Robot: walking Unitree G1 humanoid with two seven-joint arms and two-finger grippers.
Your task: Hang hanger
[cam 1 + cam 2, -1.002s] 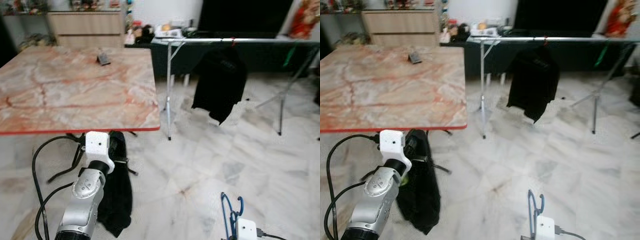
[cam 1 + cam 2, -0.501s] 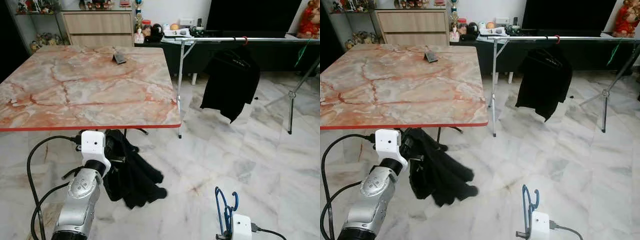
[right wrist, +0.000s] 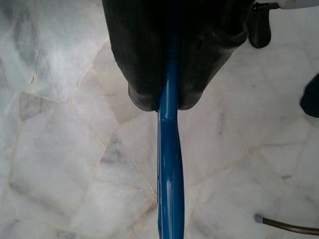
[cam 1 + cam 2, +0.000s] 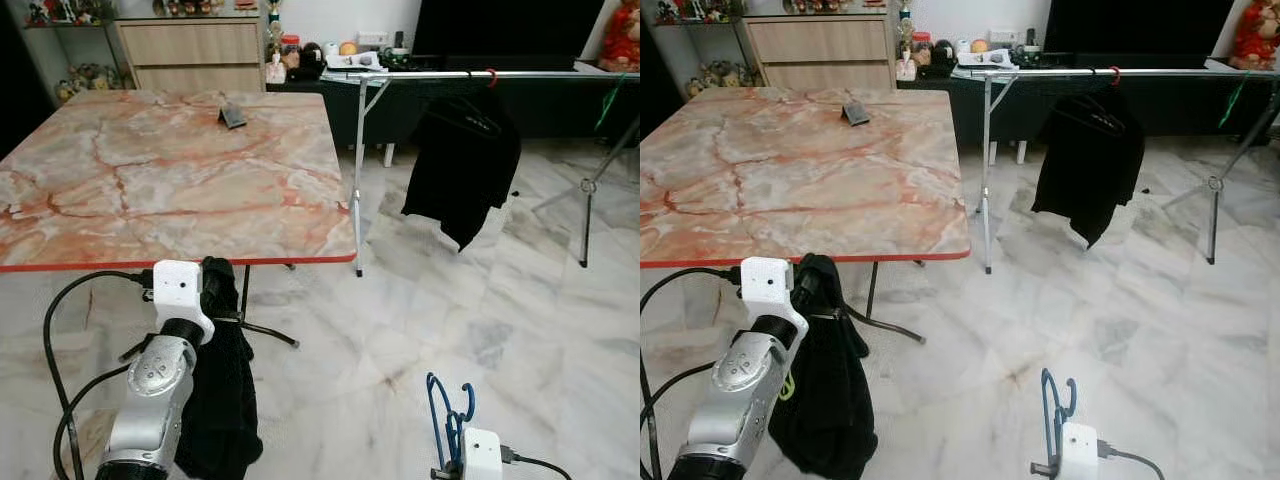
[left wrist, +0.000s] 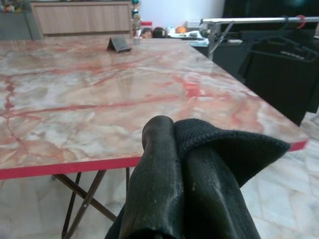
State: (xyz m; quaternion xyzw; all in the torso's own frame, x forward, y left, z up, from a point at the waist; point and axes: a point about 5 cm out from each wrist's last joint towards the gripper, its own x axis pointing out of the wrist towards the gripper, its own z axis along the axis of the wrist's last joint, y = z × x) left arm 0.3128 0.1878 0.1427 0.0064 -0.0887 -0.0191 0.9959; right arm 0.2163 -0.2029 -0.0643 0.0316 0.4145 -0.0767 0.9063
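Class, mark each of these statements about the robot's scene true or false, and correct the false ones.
1. The right gripper is shut on a blue hanger. True.
2. The left gripper holds a red towel. False: it is shut on a black garment that hangs down toward the floor.
3. A black garment on the rail hangs from the metal clothes rail. True.
4. The marble table carries a stack of plates. False: one small dark object lies near its far edge.
5. The blue hanger already hangs on the rail. False: it is low, above the marble floor.
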